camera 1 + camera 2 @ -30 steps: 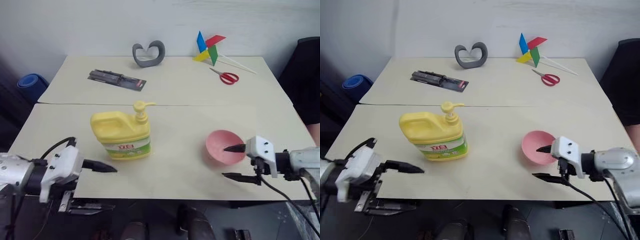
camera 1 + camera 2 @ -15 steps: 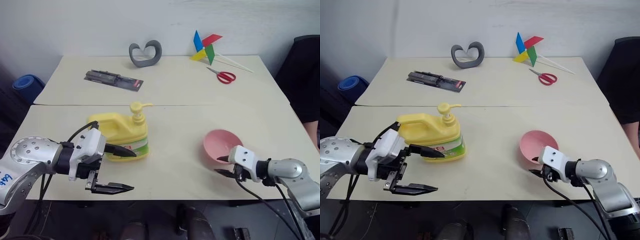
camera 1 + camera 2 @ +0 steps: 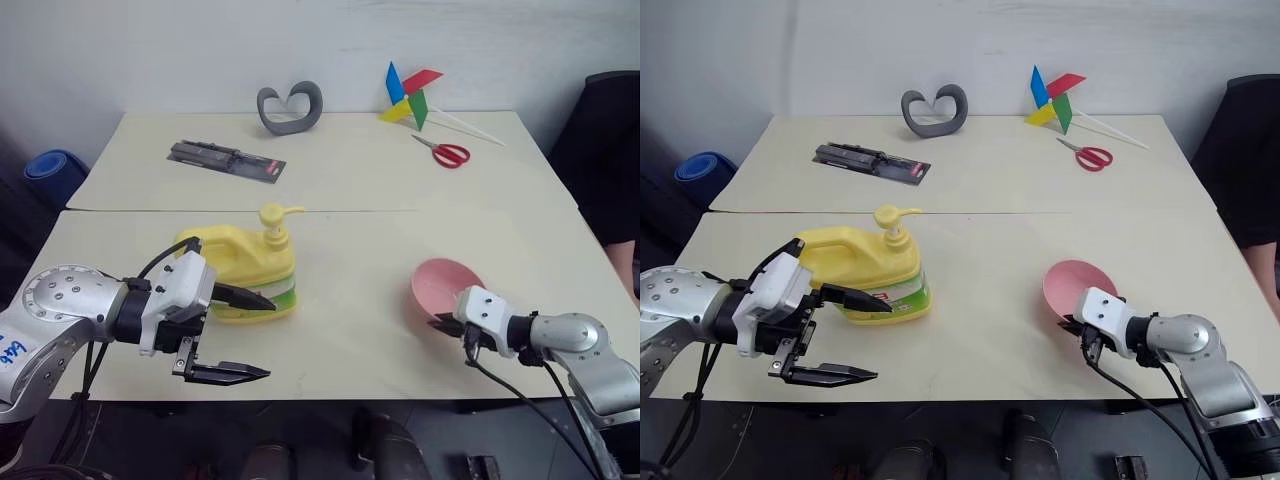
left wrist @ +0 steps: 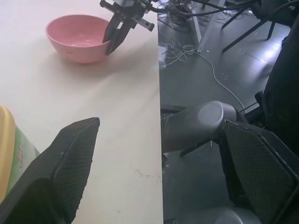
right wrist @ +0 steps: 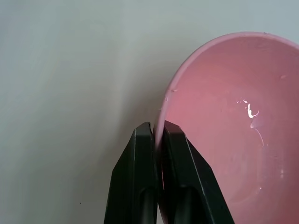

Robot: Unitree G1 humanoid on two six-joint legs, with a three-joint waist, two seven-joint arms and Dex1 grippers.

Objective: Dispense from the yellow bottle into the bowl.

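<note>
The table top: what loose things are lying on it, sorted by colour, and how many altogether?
Yellow: 1, the squat plastic pump bottle
Pink: 1, the small round plastic bowl
Grey: 1, the curved heart-shaped holder
Red: 1, the red-handled scissors
Black: 1, the flat packaged tool
Multicoloured: 1, the paper pinwheel
Total: 6

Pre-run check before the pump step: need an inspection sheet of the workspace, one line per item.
Surface: two cream tables butted together, seam across the middle.
Job's things: yellow bottle upright on near table; pink bowl to its right, rim pinched.
Clutter: grey heart-shaped piece, black packaged tool, pinwheel, red scissors, all on far table.
Grippers: left end effector open beside the bottle; right end effector shut on bowl rim.
Cables: black leads on both arms; loose wires on floor.
Surroundings: blue roll at left.
</note>
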